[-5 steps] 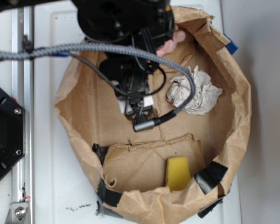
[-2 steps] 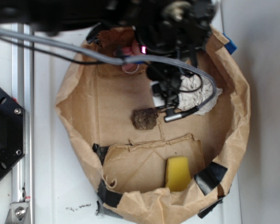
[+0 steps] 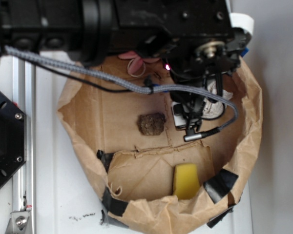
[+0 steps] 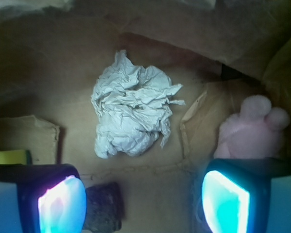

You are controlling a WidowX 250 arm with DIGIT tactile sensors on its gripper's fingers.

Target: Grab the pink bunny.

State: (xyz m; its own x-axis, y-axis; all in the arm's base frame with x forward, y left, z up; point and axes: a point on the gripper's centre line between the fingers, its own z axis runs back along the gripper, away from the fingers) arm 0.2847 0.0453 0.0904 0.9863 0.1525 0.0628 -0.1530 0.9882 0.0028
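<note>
Wrist view: soft plush pink bunny [image 4: 252,133] at 3 o'clock, rounded ears pointing toward 1 o'clock; crumpled paper ball [image 4: 132,125] centre; gripper [image 4: 143,201] spread wide, empty; creased brown-paper floor [image 4: 63,97].

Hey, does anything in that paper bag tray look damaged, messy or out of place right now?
The brown paper tray itself looks rough: torn, crumpled walls patched with black tape. A dark crumbly lump sits mid-floor, and dark specks lie on the white surface outside. The pink bunny, paper ball and yellow sponge look intact.
</note>
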